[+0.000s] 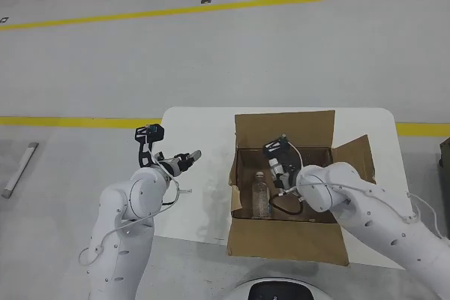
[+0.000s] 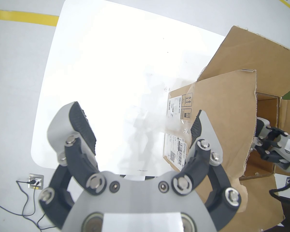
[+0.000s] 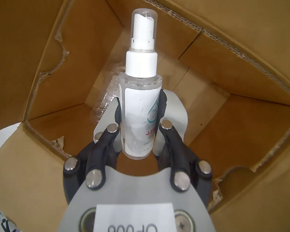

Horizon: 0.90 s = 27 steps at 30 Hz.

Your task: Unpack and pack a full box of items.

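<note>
My right tool [image 3: 140, 106] is closed around the labelled body of a small clear spray bottle [image 3: 141, 83]. The cap points away from the wrist, inside the open cardboard box [image 3: 232, 78] on the 3 o'clock side of the table [image 2: 111, 61]. My left tool [image 2: 137, 113] hangs wide open and empty above the table, at 9 o'clock from the box. I judge the bottle light, rigid and slick, so the mid-body hold suits it; the clear cap could pop off.
</note>
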{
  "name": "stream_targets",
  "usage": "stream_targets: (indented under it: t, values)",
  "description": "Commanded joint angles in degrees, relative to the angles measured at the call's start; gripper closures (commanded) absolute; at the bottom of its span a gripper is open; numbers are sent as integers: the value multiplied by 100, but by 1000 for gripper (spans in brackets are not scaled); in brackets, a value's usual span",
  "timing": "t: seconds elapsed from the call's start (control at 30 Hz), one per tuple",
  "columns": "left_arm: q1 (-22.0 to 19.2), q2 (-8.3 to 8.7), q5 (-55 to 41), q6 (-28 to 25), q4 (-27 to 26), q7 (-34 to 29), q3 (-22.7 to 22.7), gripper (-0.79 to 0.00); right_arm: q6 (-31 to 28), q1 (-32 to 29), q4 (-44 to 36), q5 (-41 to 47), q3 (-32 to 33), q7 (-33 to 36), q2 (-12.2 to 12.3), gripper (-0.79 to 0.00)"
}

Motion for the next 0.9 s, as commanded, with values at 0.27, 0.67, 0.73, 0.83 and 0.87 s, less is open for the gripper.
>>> stream_targets:
  t: [0.27,0.67,0.73,0.83,0.87]
  values:
    - [0,0,0,0,0,0,0,-785,108,232,760,171,-407,-130,-291,0]
    - [0,0,0,0,0,0,0,-785,342,38,761,-144,-511,-218,-320,0]
    - [0,0,0,0,0,0,0,-785,414,-31,849,-142,-540,-267,-353,0]
    - [0,0,0,0,0,0,0,-785,557,-131,975,63,-532,-480,-430,0]
    - [0,0,0,0,0,0,0,-785,613,-137,1037,91,-533,-537,-456,0]
